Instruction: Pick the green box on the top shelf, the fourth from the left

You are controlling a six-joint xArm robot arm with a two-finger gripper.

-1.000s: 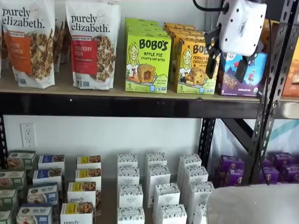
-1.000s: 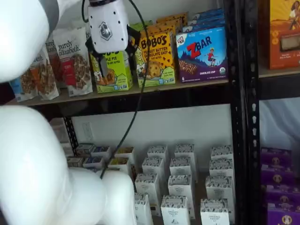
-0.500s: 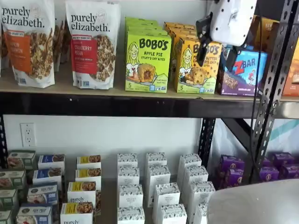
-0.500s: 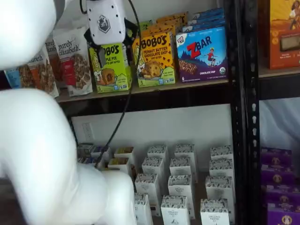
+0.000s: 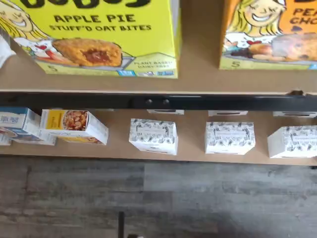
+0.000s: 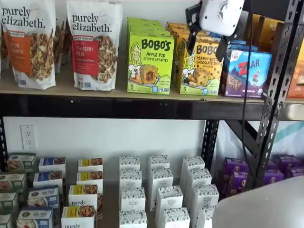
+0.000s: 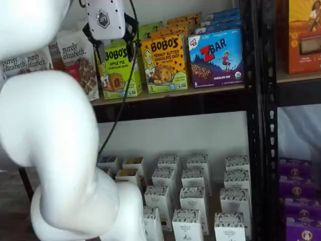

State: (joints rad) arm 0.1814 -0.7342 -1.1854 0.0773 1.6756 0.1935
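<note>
The green box (image 6: 150, 61), lime-green and reading "BOBO'S Apple Pie Stuff'd Oat Bites", stands at the front of the top shelf (image 6: 118, 107). It also shows in a shelf view (image 7: 120, 74) and in the wrist view (image 5: 99, 34), close above the shelf's black beam (image 5: 158, 101). My gripper (image 6: 205, 45) hangs in front of the shelf at box height with a plain gap between its black fingers, holding nothing. In one shelf view it overlaps the yellow-orange Bobo's box (image 6: 202, 69); in a shelf view my gripper (image 7: 115, 50) overlaps the green box's upper part.
Purely Elizabeth granola bags (image 6: 95, 45) stand left of the green box. A blue ZBar box (image 6: 247, 71) stands right of the orange one. A black upright (image 6: 278, 85) rises at the right. White cartons (image 6: 156, 190) fill the lower shelf. My white arm (image 7: 50, 130) blocks the left.
My gripper has moved left and a little up along the top shelf, from in front of the ZBar and orange boxes toward the green box. The boxes have not moved.
</note>
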